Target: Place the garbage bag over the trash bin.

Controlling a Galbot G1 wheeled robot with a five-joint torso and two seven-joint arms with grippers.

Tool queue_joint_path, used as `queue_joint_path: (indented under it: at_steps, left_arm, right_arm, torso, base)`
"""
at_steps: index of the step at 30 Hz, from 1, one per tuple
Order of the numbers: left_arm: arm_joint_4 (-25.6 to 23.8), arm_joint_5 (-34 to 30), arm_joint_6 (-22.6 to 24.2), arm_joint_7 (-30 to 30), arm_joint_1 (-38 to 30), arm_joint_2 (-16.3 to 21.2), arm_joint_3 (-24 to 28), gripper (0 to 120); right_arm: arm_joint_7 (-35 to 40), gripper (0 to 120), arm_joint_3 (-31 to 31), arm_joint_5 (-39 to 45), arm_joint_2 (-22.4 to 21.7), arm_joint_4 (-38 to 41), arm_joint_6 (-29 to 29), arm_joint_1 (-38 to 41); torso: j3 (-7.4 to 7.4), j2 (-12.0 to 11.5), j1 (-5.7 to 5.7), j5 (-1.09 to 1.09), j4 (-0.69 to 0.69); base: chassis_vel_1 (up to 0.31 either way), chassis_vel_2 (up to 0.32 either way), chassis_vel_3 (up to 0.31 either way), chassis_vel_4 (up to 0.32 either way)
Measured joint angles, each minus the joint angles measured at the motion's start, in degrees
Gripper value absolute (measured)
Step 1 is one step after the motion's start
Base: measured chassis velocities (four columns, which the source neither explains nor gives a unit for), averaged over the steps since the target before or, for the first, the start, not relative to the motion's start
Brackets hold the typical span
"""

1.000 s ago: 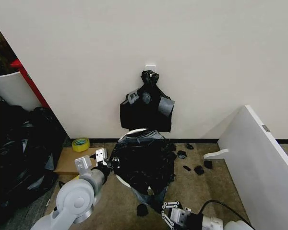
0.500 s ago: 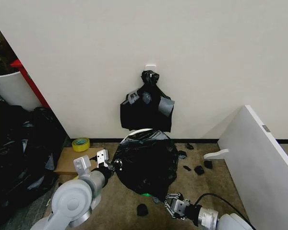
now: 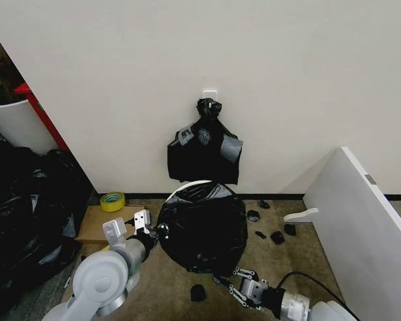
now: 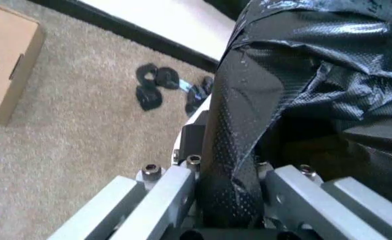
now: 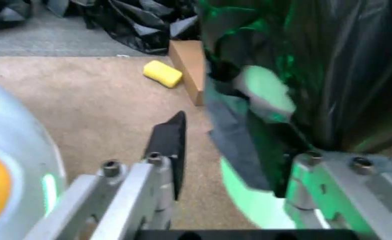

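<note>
The glossy black garbage bag [image 3: 202,231] is stretched over the trash bin, whose cream-white rim [image 3: 185,185] shows at the far side. My left gripper [image 3: 151,231] is at the bag's left edge. In the left wrist view it [image 4: 229,197] is shut on a fold of the bag [image 4: 296,75], with a sliver of the bin's wall [image 4: 200,111] beside it. My right gripper [image 3: 242,286] is well above the floor at the bag's near right, open. In the right wrist view it [image 5: 229,170] stands by the bag's hem [image 5: 316,75] and the bin's green-lit base [image 5: 259,212].
A knotted bundle of black bags [image 3: 204,150] hangs on the wall behind the bin. A yellow tape roll [image 3: 111,200] lies on a cardboard box [image 3: 97,226] to the left. Black scraps [image 3: 275,236] dot the carpet. A white board [image 3: 361,227] leans at the right; piled black bags [image 3: 27,214] lie left.
The crumpled bag has been drawn down and now lies smooth over the bin. My right gripper came up to the bag's lower edge, then drew slightly back. The left gripper kept its hold.
</note>
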Motion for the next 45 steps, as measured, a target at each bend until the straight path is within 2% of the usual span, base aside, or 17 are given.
queue_joint_path:
  at_steps: [6, 9, 10, 11, 15, 19, 22, 25, 27, 30, 31, 35, 38, 45]
  left_arm:
    - [0.1, 0.8, -0.5, 0.1, 0.0, -0.1, 0.0, 1]
    - [1.1, 1.9, -0.6, 0.6, 0.3, 0.5, -0.2, 1]
    - [1.1, 1.9, -0.6, 0.6, 0.3, 0.5, -0.2, 1]
    - [1.5, 2.2, -0.6, 0.8, 0.3, 0.6, -0.2, 1]
    - [2.6, 5.2, -0.4, 2.5, 0.3, 0.9, 0.2, 1]
    - [2.7, 9.2, 0.3, 4.9, 0.8, 1.5, 0.8, 1]
    - [2.4, 14.2, 1.3, 8.2, 2.0, 2.3, 1.5, 1]
    - [2.2, 16.9, 1.7, 9.8, 2.5, 2.5, 1.9, 1]
    - [1.9, 20.7, 2.2, 11.9, 3.2, 2.9, 2.5, 1]
    - [1.5, 24.8, 2.6, 13.9, 4.1, 3.1, 3.0, 1]
    - [1.5, 24.8, 2.6, 13.9, 4.1, 3.1, 3.0, 1]
    - [0.8, 27.9, 3.1, 15.3, 5.2, 3.2, 3.1, 1]
    - [0.5, 29.3, 3.2, 15.9, 5.9, 3.4, 3.0, 1]
    - [-0.3, 31.2, 3.3, 16.8, 7.4, 3.7, 2.9, 1]
  right_arm:
    - [-4.7, 58, 3.6, 4.5, -1.2, 1.1, 1.9, -3.9]
    - [-7.6, 72, 7.3, 10.0, -2.0, 3.7, 2.3, -6.7]
    - [-7.6, 72, 7.3, 10.0, -2.0, 3.7, 2.3, -6.7]
    - [-7.8, 73, 8.3, 12.4, -2.3, 4.9, 1.5, -7.6]
    - [-8.8, 93, 14.4, 24.5, -3.6, 11.6, -2.7, -10.7]
    - [-6.1, 99, 17.0, 27.9, -4.6, 14.4, -4.2, -9.9]
    - [0.7, 100, 16.1, 25.8, -5.2, 14.8, -4.9, -5.5]
    - [3.8, 100, 14.4, 22.7, -5.3, 14.5, -5.0, -2.3]
    - [7.3, 100, 9.7, 17.3, -5.5, 13.0, -5.9, 3.3]
    - [9.2, 98, 1.7, 13.7, -5.8, 10.9, -7.4, 9.3]
    - [9.2, 98, 1.7, 13.7, -5.8, 10.9, -7.4, 9.3]
    - [9.1, 98, -5.3, 10.0, -5.6, 9.1, -8.4, 15.0]
    - [9.2, 91, -7.0, 8.3, -5.4, 8.2, -8.6, 16.8]
    - [10.0, 65, -8.8, 2.5, -4.7, 5.7, -7.8, 18.0]
  torso:
    - [0.0, 0.0, 0.0, 0.01, -0.01]
    - [0.0, 0.0, 0.0, 0.01, 0.0]
    - [0.0, 0.0, 0.0, 0.01, 0.0]
    - [0.0, 0.0, 0.0, 0.01, 0.0]
    - [0.0, 0.0, 0.0, 0.0, -0.01]
    - [0.0, 0.0, 0.0, -0.01, -0.01]
    - [0.0, 0.0, 0.0, 0.0, 0.0]
    - [0.0, 0.0, 0.0, 0.01, 0.0]
    - [0.0, 0.0, 0.0, 0.01, 0.01]
    - [0.0, 0.0, 0.0, 0.01, 0.01]
    - [0.0, 0.0, 0.0, 0.01, 0.01]
    - [0.0, 0.0, 0.0, 0.0, 0.01]
    - [0.0, 0.0, 0.0, 0.0, 0.01]
    - [0.0, 0.0, 0.0, 0.0, -0.01]
  base:
    - [0.0, 0.0, 0.0, 0.0]
    - [0.0, 0.0, 0.0, 0.0]
    - [0.0, 0.0, 0.0, 0.0]
    - [0.0, 0.0, 0.0, 0.0]
    - [0.0, 0.0, 0.0, 0.0]
    - [0.0, 0.0, 0.0, 0.0]
    - [0.0, 0.0, 0.0, 0.0]
    - [0.0, 0.0, 0.0, 0.0]
    - [0.0, 0.0, 0.0, 0.0]
    - [0.0, 0.0, 0.0, 0.0]
    - [0.0, 0.0, 0.0, 0.0]
    - [0.0, 0.0, 0.0, 0.0]
    - [0.0, 0.0, 0.0, 0.0]
    - [0.0, 0.0, 0.0, 0.0]
